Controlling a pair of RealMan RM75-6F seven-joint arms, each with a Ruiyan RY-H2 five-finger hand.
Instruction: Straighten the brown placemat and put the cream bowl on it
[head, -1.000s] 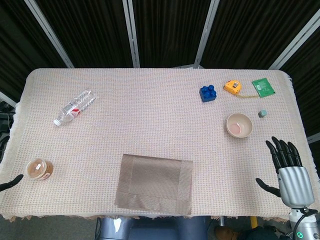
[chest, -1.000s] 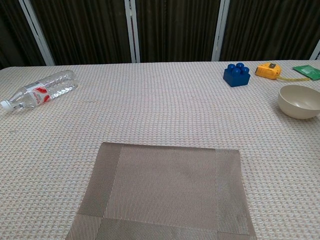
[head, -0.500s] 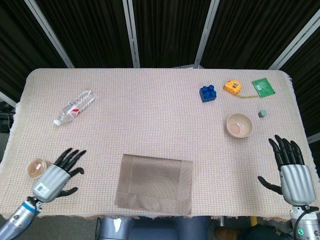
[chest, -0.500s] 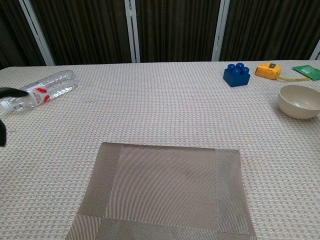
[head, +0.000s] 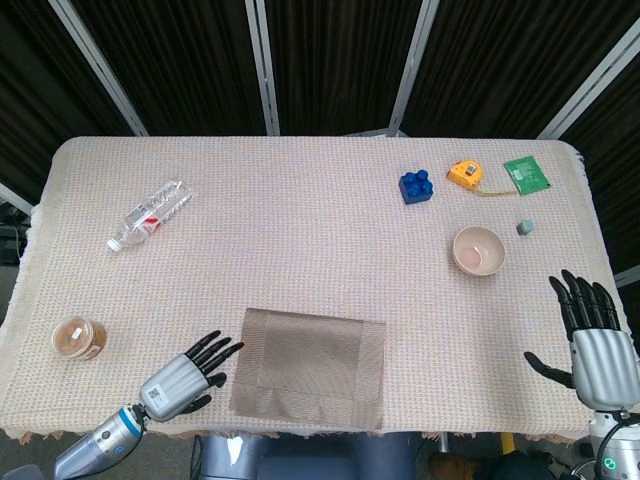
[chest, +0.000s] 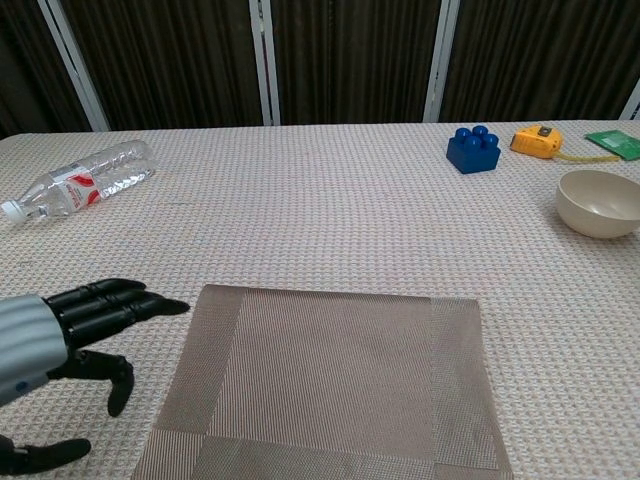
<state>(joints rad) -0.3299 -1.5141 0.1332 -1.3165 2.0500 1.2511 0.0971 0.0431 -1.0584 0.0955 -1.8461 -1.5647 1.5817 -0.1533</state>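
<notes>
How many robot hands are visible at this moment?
2. The left hand sits just left of the brown placemat; the right hand is at the table's right edge, below the cream bowl.

Legible text: none. Plastic bottle, lying on its side on the counter: red and white label, print too small to read. Green packet: pale markings, possibly lettering, not decipherable.

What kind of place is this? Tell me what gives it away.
Probably a robot test or data-collection bench, not a home. Dark curtains with metal poles back one cloth-covered table, which holds unrelated items: a blue toy block, a tape measure and a water bottle lying on its side.
</notes>
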